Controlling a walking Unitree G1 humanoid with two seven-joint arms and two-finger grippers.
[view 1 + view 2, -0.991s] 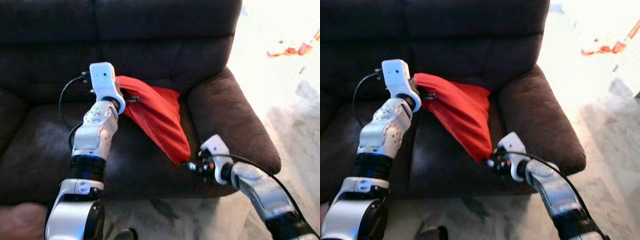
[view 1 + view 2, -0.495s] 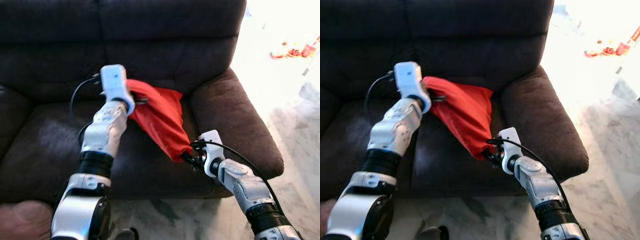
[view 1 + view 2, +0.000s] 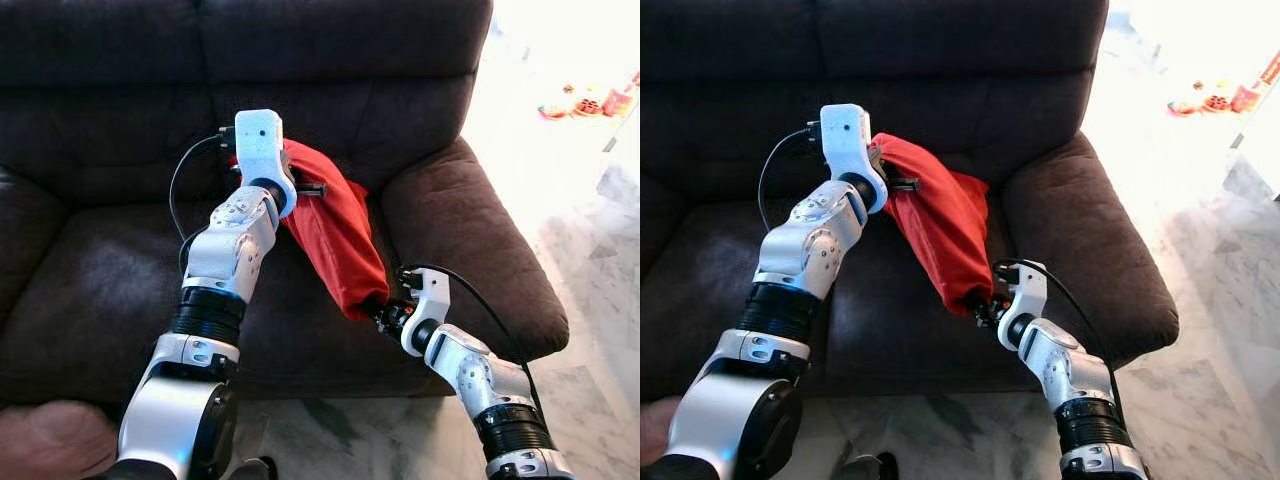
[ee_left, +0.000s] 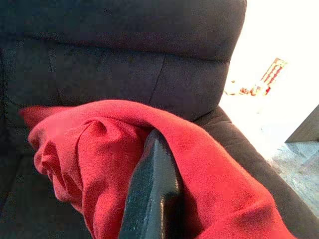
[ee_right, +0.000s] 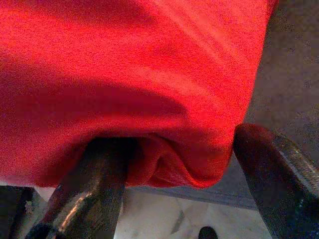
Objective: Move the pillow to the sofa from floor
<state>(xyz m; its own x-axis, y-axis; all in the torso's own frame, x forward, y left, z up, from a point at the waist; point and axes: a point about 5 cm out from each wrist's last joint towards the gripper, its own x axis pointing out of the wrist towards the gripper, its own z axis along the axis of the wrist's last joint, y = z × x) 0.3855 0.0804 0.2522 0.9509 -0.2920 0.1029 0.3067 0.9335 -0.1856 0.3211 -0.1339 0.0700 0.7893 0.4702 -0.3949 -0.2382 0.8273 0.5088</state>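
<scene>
A red pillow (image 3: 335, 235) hangs over the dark brown sofa's seat (image 3: 90, 290), stretched between my two grippers close to the right armrest. My left gripper (image 3: 305, 188) is shut on its upper corner near the backrest; in the left wrist view red fabric (image 4: 99, 144) wraps around one black finger (image 4: 152, 194). At the seat's front edge my right gripper (image 3: 381, 312) is open around the pillow's lower corner. The right wrist view has that corner (image 5: 189, 159) bunched between the two fingers (image 5: 94, 194).
The sofa's right armrest (image 3: 470, 240) rises just beside the pillow. Pale marble floor (image 3: 590, 250) lies to the right, with small colourful items (image 3: 585, 100) far off. A brownish rounded shape (image 3: 40, 440) sits at the lower left corner.
My left gripper has carried the pillow's upper corner to the right, toward the backrest. The right gripper has come in closer under it, so the pillow hangs narrower and steeper.
</scene>
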